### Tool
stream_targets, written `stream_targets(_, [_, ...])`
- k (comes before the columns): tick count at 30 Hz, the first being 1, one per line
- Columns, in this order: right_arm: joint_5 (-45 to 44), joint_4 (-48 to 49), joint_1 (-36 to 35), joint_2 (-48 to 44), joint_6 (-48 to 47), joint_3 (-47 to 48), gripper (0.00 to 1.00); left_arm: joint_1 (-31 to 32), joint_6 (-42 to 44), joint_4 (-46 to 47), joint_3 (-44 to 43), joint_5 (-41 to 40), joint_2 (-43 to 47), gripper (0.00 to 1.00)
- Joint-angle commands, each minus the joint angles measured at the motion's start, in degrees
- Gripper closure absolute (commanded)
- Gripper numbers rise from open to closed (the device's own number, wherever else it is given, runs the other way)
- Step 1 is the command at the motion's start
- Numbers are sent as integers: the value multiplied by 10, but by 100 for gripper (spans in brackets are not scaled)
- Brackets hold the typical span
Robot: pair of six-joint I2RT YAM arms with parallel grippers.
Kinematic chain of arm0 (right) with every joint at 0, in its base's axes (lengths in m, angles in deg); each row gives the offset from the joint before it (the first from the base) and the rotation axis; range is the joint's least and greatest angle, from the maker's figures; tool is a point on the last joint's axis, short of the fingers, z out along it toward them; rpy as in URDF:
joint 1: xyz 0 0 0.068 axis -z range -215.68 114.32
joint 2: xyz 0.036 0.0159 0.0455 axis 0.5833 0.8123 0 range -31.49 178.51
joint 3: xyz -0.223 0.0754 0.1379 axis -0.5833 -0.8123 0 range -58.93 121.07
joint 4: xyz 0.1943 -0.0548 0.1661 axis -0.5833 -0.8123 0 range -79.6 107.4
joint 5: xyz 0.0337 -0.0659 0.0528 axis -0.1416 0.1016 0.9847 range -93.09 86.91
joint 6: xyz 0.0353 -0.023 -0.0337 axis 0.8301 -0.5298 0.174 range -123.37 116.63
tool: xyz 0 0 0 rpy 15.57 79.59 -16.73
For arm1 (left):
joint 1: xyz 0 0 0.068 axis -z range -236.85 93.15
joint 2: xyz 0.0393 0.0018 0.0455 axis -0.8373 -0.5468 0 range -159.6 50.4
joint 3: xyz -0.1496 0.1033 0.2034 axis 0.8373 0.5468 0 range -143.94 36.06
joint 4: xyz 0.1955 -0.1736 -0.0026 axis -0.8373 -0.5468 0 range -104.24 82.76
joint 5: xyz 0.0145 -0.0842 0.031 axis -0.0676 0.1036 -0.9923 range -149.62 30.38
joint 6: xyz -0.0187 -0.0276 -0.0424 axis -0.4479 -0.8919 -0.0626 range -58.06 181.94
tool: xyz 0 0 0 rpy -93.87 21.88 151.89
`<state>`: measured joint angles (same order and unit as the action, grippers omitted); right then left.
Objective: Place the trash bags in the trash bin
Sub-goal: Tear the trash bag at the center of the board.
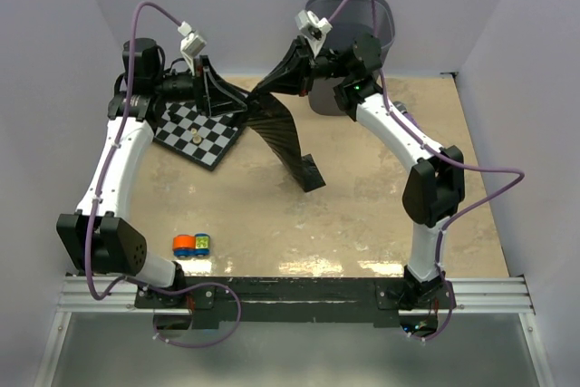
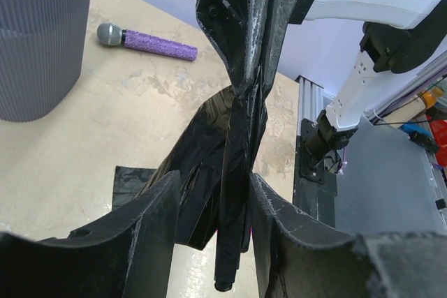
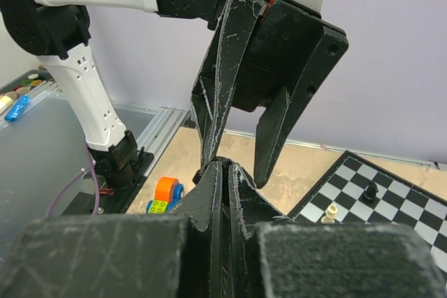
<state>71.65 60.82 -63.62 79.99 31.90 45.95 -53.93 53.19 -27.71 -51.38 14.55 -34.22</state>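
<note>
Tan tabletop (image 1: 362, 215): R tool (image 3: 225, 172) pinches trash bag (image 1: 285, 138) aloft, L tool (image 2: 213, 193) half-open astride it, trash bin (image 1: 388, 32) contents unseen.

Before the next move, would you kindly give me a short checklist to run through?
1. Right gripper shut on the trash bag: ok.
2. Left gripper closed on the bag: not ok, it is open around the bag.
3. Bag lifted off the table: not ok, its lower end lies on it.
4. Trash bin upright, behind the arms: ok.
5. Room inside the bin: cannot tell.
</note>
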Motion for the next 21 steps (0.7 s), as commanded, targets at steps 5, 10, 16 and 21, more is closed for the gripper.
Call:
stream_targets(5, [-3,21,2,7,7,15,100,16,8,10,-13,33,-10,60])
stream_targets(10, [-20,-1,3,8,-5,14,100,32,-46,74,-2,41,-13,90])
stream_targets(16, [-65,-30,35,-21,9,-34,17,24,-122,161,-1,44,-11,100])
stream_targets(21, [-54,15,32,-41,37,-96,2,24,-213,262,18,48,-6,100])
